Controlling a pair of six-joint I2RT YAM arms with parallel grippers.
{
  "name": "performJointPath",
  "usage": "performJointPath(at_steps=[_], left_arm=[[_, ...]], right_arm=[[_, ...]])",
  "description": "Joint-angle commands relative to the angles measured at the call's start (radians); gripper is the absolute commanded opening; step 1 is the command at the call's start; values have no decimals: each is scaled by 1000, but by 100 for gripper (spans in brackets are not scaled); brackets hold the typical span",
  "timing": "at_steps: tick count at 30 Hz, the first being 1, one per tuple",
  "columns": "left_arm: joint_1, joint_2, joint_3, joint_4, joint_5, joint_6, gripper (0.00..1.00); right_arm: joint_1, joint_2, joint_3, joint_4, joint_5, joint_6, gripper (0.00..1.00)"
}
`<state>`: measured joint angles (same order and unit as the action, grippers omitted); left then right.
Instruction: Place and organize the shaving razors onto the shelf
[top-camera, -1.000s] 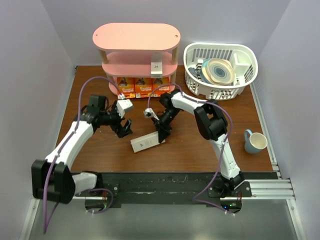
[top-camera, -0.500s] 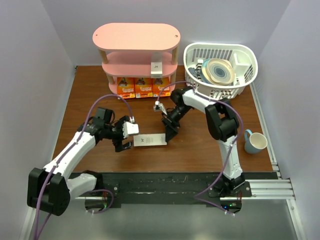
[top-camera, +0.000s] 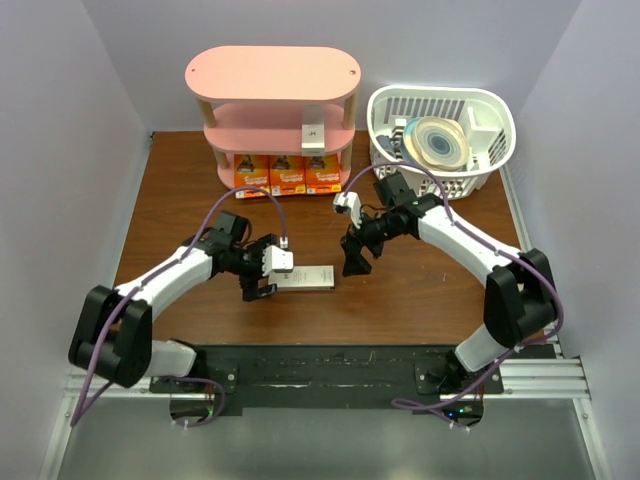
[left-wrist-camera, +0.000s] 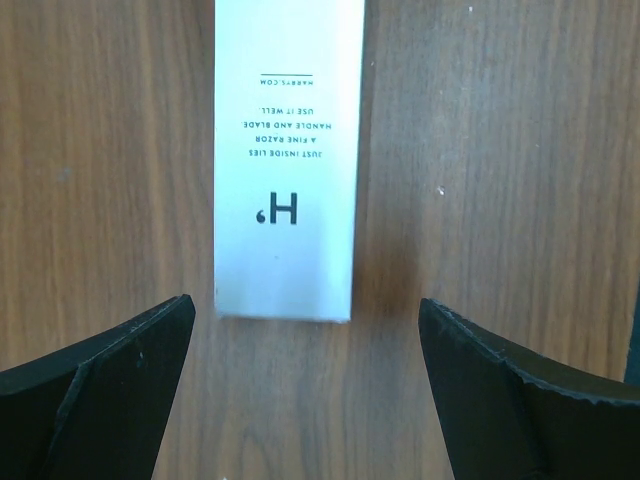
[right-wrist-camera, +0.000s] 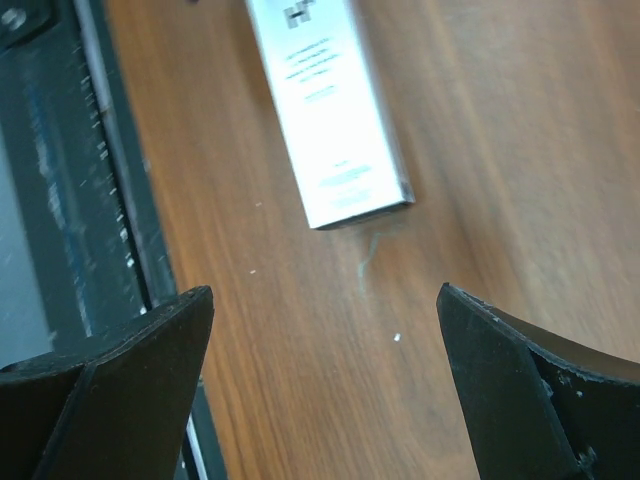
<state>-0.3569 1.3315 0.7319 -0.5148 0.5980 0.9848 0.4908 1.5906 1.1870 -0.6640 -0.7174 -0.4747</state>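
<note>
Cardboard, by the look of it: the slim whitish box (top-camera: 305, 277) with dark lettering should be light, hollow and fairly stiff, though its long faces would probably dent under a hard squeeze, and its smooth print may be slippery. It lies flat on the brown surface (top-camera: 180, 200) in front of the pink shelf (top-camera: 272, 75), long axis running left to right, between the two arms. The left tool (left-wrist-camera: 305, 305) is spread wide and empty, the box's near end just ahead of its fingertips and touching neither. The right tool (right-wrist-camera: 325, 290) is likewise spread wide and empty, standing off from the other end. A moderate pinch across the narrow width looks the safest hold.

Three orange packs (top-camera: 287, 175) sit side by side on the bottom tier, and a second whitish box (top-camera: 313, 134) lies flat on the middle tier toward the right. A white slatted basket (top-camera: 497, 110) holding plates stands just right of the shelf. The pale posts (top-camera: 206, 110) and the board edges are likely to crowd any entry, as is the right arm nearby
</note>
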Motion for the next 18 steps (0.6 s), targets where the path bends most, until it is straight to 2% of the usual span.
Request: performJointPath(at_steps=[1,4,7,14,18], left_arm=[[-16,92,69,74,39,-35,100],[-31,142,80,116,29,-67,100],[-50,187,110,122,14,-81,96],[-65,193,81,148,-1,-80,77],[-85,204,69,139,-21,-63,72]], right_arm=[[0,-78,-46,130,93,110,99],[2,-92,-56,124,104,111,99],[0,-98,-67,139,113,125,99],[0,-78,-56,168,134,146,99],[2,-73,-44,173,144,148,99]])
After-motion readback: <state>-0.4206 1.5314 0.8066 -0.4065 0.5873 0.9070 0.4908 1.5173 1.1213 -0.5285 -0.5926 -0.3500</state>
